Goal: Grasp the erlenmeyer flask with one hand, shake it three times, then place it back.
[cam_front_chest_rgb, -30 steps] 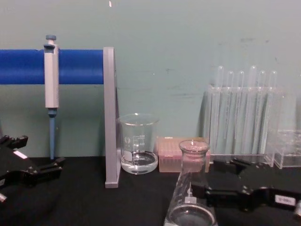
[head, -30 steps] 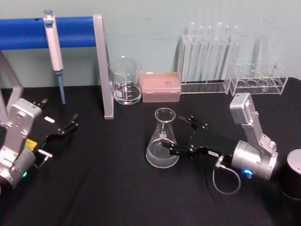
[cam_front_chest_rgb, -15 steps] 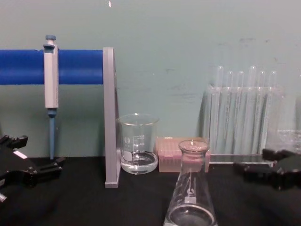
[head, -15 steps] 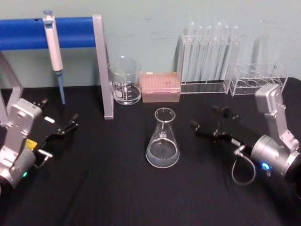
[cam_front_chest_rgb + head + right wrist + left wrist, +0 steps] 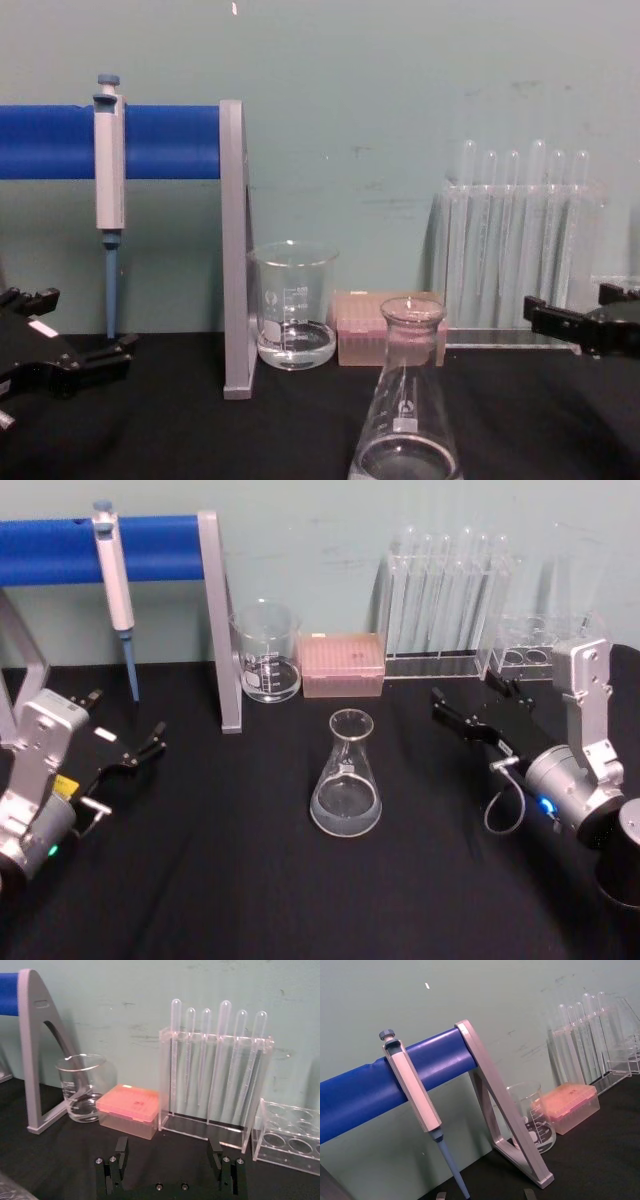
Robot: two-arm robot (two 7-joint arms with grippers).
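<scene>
**Status: flask standing free, no grasp in place**

I see the clear glass conical erlenmeyer flask (image 5: 346, 780) upright at mid-table on the black cloth (image 5: 220, 880), holding a little liquid. My right gripper (image 5: 478, 712) sits well apart to its right, jaws spread and empty. My left gripper (image 5: 125, 745) is parked far left, also spread. I judge nothing is in hand; whether shaking is done cannot be told.

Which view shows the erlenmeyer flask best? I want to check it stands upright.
The head view: the whole erlenmeyer flask stands upright on the black table, apart from both grippers. The chest view shows it from the side, base cut off. The right wrist view catches only an edge.
</scene>
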